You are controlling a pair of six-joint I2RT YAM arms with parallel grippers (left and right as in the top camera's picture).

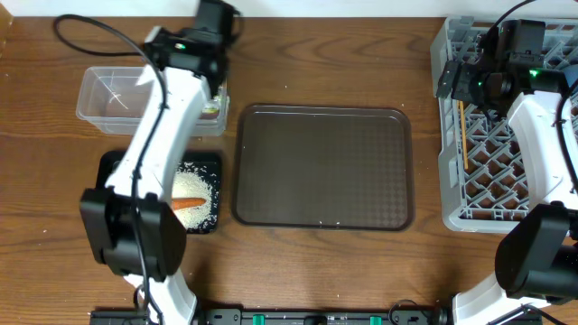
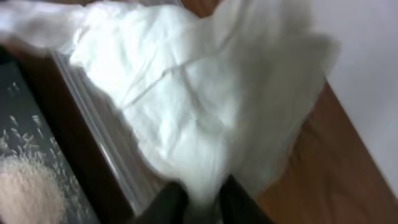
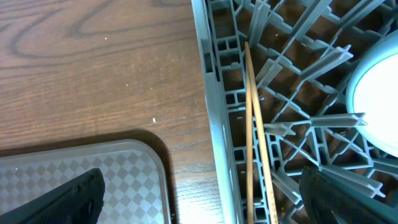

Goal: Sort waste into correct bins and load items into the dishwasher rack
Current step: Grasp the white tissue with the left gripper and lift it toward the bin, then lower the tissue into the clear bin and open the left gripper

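Left fingers [image 2: 165,205] seemingly pinch tissue [image 2: 186,106] over tub [image 2: 118,168] edge.

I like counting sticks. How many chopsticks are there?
2. Both chopsticks lie side by side in the grey rack, along one wall; more may be hidden.

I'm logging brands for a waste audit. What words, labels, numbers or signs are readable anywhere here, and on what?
No text can be read in any view.
Green-yellow printed snack wrapper: print too small, and mostly hidden behind the arm.
Crumpled white tissue, grey plastic lattice rack, dark-brown serving tray: no lettering visible.
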